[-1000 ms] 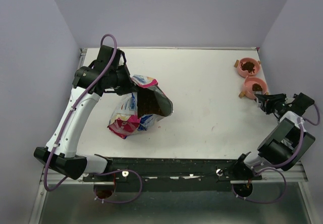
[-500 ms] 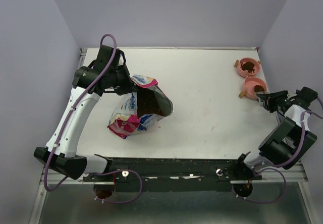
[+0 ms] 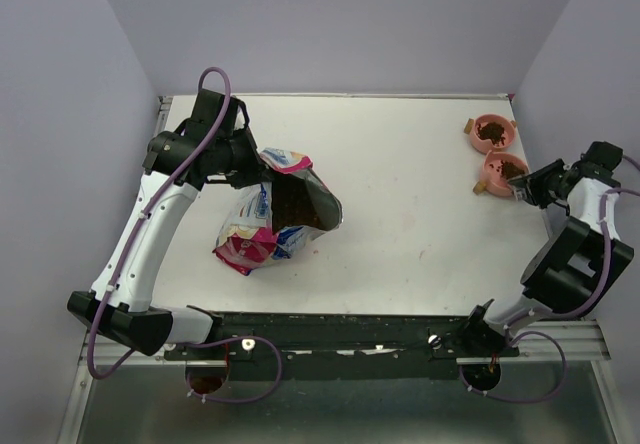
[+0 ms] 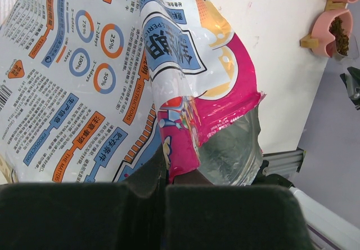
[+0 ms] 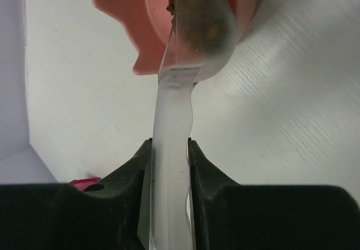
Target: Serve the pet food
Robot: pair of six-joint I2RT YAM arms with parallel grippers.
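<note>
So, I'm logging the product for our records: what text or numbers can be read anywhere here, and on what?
"25%", "50%", "75%", "100%": ring charts on the pet food bag, left wrist view.
"PRODUCTION": likely, beside a blue Chinese heading on that bag.
Chinese headings, fine print, barcode: too small or skewed to read.
Clear scoop, pink bowls: no text.

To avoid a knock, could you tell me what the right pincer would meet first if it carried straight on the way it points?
Most likely the nearer pink bowl: the right pincer, shut on the clear scoop, points straight at it, with the scoop's cup at its rim. Height is unclear.
</note>
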